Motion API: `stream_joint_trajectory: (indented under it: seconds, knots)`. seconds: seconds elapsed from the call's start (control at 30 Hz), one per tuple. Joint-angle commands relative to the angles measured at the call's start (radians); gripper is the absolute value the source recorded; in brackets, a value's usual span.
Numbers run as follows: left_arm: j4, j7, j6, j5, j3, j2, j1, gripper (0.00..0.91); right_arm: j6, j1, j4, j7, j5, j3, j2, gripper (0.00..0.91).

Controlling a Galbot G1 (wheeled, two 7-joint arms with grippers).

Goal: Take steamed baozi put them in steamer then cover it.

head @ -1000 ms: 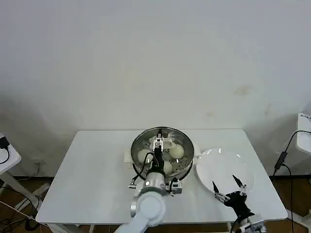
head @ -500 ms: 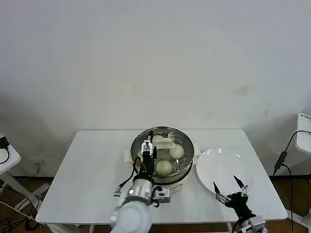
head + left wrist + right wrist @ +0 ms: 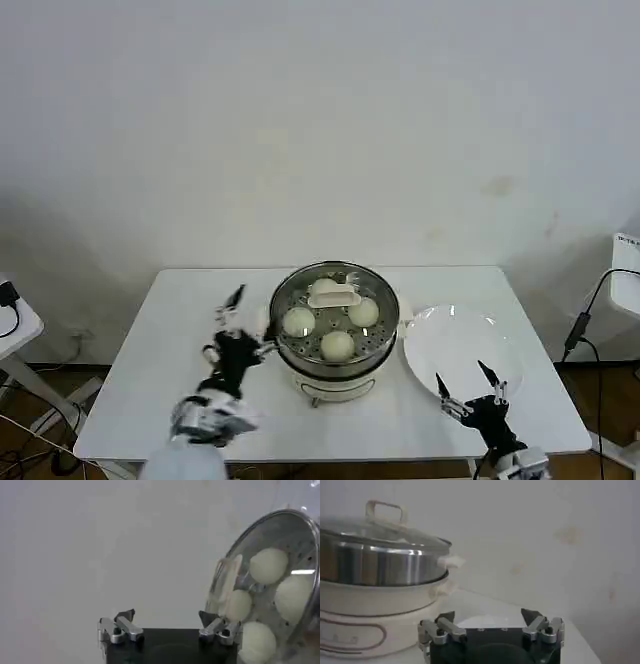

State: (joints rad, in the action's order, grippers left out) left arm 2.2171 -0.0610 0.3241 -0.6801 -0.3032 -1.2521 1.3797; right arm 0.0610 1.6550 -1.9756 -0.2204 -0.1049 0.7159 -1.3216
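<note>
The cover (image 3: 334, 300) sits on the steamer (image 3: 335, 345) over the baozi (image 3: 338, 345). The left gripper (image 3: 233, 322), fingers apart and empty, hangs just left of it. The right gripper (image 3: 468, 384), also spread, waits by the plate (image 3: 470, 335).

A white table (image 3: 170, 330) with rounded corners stands against a pale wall. 2 things lie directly on it. The steamer (image 3: 334, 352) stands near the middle of the table, a little toward the front edge, on its white base. A flat white plate (image 3: 462, 345) lies just beside the steamer, on the robot's right side, about midway between the front and back edges. The left part of the table top is bare.
</note>
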Motion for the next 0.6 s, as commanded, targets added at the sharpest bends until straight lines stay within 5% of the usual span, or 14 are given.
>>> stream_joint_trajectory:
  seconds: [0.03,0.27,0.6]
  knots:
    - [-0.082,0.285,-0.289,0.915,-0.465,-0.032,0.305,0.907,0.022,0.086,-0.031,0.027,-0.124,-0.007,0.111,0.907]
    - [-0.013,0.297,-0.243,0.932,-0.41,-0.087,0.479,0.907,0.006,0.135,-0.042,0.066,-0.175,-0.032,0.165,0.907]
    - [-0.04,0.3,-0.244,0.879,-0.377,-0.116,0.511,0.907,0.008,0.147,-0.026,0.084,-0.276,-0.077,0.248,0.907]
